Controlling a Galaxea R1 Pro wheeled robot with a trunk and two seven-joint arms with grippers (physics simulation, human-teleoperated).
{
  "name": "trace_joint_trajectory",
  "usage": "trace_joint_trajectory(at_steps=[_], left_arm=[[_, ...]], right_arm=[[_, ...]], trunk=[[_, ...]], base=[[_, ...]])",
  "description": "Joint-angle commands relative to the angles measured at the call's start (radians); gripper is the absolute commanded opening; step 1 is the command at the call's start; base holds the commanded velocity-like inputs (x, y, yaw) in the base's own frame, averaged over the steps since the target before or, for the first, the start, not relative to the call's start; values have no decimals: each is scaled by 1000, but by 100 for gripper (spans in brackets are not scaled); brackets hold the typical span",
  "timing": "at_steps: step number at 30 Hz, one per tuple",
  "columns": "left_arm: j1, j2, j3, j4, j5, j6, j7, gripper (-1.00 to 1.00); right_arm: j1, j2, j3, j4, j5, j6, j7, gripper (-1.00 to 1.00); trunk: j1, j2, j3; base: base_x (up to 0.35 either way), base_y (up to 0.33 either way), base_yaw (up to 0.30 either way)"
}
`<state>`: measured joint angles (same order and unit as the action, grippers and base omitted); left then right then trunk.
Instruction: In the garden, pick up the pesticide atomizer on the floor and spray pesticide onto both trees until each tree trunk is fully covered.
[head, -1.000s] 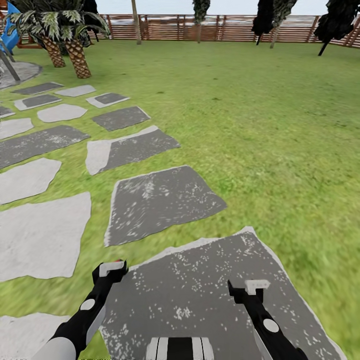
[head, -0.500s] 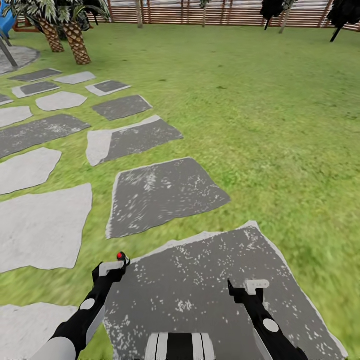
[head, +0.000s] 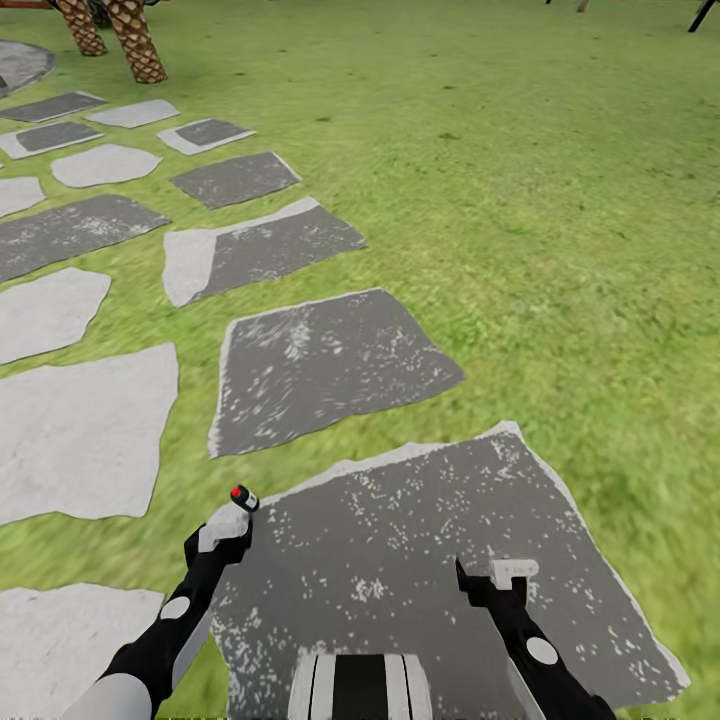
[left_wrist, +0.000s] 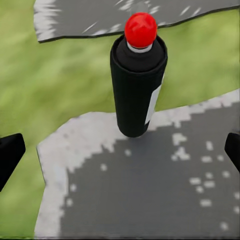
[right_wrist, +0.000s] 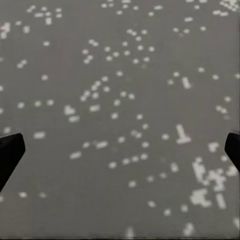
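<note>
Green grass lawn (head: 560, 200) is spreading across most of the head view, running up to the top edge and down the right side. Grey paving stones (head: 85, 430) are lying in a band from the upper left toward the bottom centre, pale ones at the left and darker speckled ones beside them. The biggest dark slab (head: 420, 560) is sitting in the lower middle of the frame, under both of my arms. Two scaly brown palm trunks (head: 130, 40) are standing in the upper left corner. My left gripper (head: 228, 530) is hanging at the lower left over the slab's pale corner, its fingers spread wide apart and holding nothing. My right gripper (head: 505, 575) is hanging at the lower right over the dark stone, likewise spread and empty. The pesticide atomizer (left_wrist: 137, 75), a black can with a red cap, is standing upright on that pale corner of the slab, just beyond my left gripper and not touching it.
</note>
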<state>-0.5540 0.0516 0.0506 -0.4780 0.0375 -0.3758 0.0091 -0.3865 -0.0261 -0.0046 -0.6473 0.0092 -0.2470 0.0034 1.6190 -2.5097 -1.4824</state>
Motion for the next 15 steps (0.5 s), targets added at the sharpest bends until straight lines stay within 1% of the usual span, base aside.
trace_joint_trajectory(at_steps=[1, 7, 11, 15], left_arm=[[0, 0, 1, 0, 0, 0, 0, 100], [0, -3, 3, 8, 0, -1, -2, 100], [0, -4, -2, 11, -2, -1, -3, 100], [-1, -5, -2, 12, -3, 0, -2, 100]], right_arm=[[0, 0, 0, 0, 0, 0, 0, 100], [0, 0, 0, 0, 0, 0, 0, 100], [0, 0, -1, -2, 0, 0, 0, 100], [0, 0, -1, -2, 0, 0, 0, 100]], trunk=[[0, 0, -2], [0, 0, -11], [0, 0, -17], [0, 0, -19]], base=[[0, 0, 0], [0, 0, 0], [0, 0, 0], [0, 0, 0]])
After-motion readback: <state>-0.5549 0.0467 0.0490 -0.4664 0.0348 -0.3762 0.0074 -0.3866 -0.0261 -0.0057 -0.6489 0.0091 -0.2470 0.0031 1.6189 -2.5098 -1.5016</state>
